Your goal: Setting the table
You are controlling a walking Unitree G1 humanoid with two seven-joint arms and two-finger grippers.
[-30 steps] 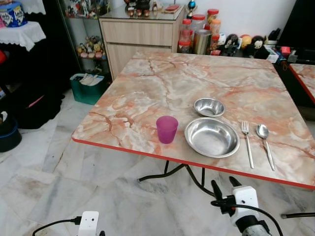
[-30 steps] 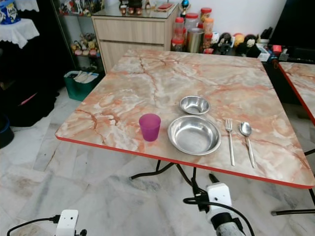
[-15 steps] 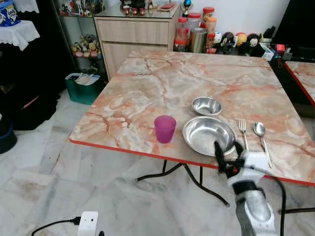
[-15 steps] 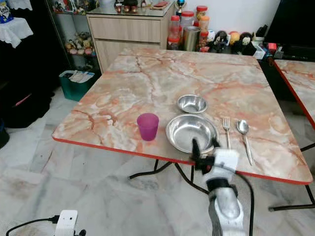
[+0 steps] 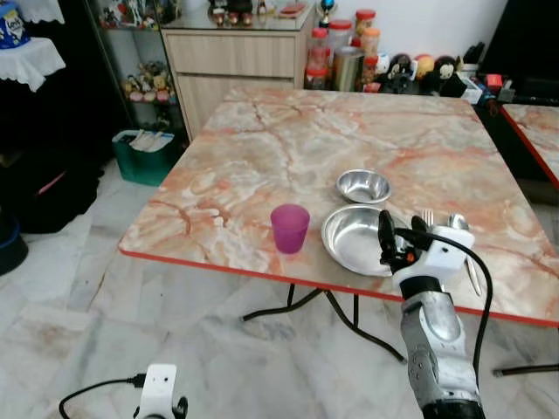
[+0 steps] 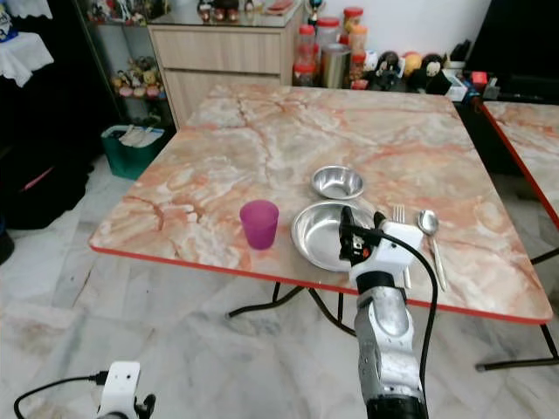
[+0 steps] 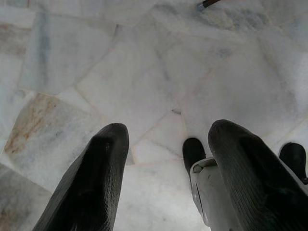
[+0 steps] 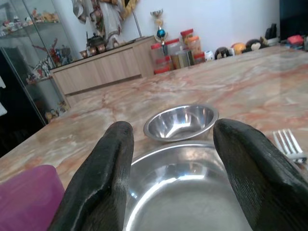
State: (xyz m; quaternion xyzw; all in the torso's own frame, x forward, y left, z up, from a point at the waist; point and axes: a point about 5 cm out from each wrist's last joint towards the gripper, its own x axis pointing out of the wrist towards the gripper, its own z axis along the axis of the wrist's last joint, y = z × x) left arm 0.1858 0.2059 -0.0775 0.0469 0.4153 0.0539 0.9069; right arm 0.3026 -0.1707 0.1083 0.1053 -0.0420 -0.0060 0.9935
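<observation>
Between the parted fingers of the right gripper (image 5: 397,237), the large steel plate (image 8: 192,187) is lying directly ahead and below, with the small steel bowl (image 8: 181,121) just beyond it, the fork (image 8: 288,143) outside one finger and the purple cup (image 8: 29,198) outside the other. The fingers are spread and grasping nothing. The spoon (image 6: 430,225) is lying just past the fork. The left gripper (image 7: 163,178) is hanging idle over the marble floor (image 7: 144,72), fingers apart and empty. Judging by the aim, the plate is the target: lowering one finger inside the rim should be giving a firmer pinch without nudging the bowl.
</observation>
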